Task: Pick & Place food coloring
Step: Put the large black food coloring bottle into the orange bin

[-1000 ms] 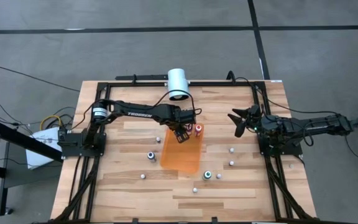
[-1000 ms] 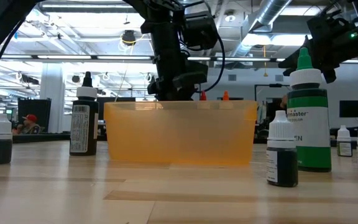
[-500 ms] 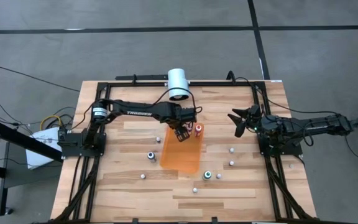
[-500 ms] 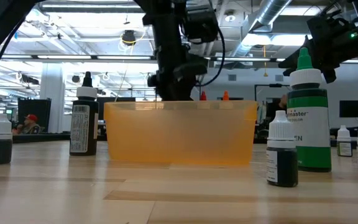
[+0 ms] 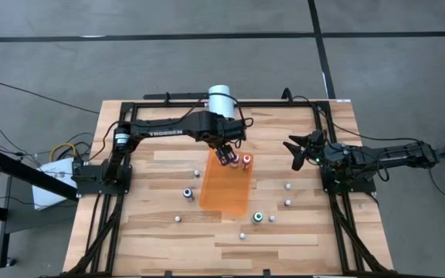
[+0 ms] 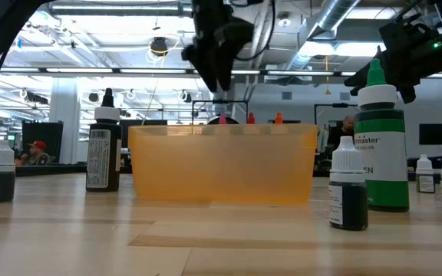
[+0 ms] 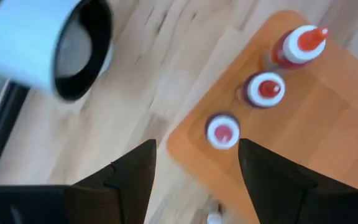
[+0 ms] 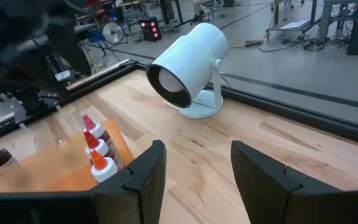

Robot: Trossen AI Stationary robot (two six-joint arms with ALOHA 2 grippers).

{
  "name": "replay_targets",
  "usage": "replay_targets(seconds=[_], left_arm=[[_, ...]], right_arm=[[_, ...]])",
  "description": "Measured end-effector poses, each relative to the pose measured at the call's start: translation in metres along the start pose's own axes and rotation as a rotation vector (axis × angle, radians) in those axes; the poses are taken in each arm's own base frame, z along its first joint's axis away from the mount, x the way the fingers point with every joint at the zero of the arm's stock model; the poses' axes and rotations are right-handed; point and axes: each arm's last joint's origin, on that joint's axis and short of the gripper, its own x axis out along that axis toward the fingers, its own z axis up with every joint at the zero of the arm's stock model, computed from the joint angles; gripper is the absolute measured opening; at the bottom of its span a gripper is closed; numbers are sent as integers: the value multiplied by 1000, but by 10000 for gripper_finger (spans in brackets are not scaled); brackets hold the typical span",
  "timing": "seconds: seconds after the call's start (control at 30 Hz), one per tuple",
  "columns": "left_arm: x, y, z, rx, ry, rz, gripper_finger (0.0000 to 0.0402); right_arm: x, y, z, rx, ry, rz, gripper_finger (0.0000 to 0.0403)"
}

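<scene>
We see the left gripper raised above the far end of the translucent orange rectangular plastic bin, its 2 dark fingers spread apart with nothing between them. Directly below it, in the left wrist view, 3 small food coloring bottles stand in a row inside the bin's far end: 1 with an orange pointed tip, and 2 with white shoulders and red caps. From the low view only their red and orange tips clear the bin's rim.

The right gripper hovers over the table's right side, well apart from the bin, its fingers parted and empty.

The other food coloring bottles stand scattered on the light wooden slatted table: 1 dark-capped bottle left of the bin, a green-topped one near its front right corner, and small whitish ones around them. At table level a tall green bottle and a black-capped bottle flank the bin.

A large white cylindrical lamp-like housing sits at the table's far edge, just beyond the left gripper.
</scene>
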Motion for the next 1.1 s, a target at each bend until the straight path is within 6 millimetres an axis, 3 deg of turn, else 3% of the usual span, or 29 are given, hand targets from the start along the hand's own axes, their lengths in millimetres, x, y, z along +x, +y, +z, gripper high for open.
replay_targets(seconds=[0.23,0.67,0.87,1.1], left_arm=[[-27,3,-17,-33,133,67,219],[-50,-38,-39,71,47,103,220],[-36,-46,-50,78,73,169,220],[-18,-56,-82,13,63,121,220]], right_arm=[[0,0,0,0,0,0,170],[0,0,0,0,0,0,170],[0,0,0,0,0,0,169],[0,0,0,-2,3,-1,171]])
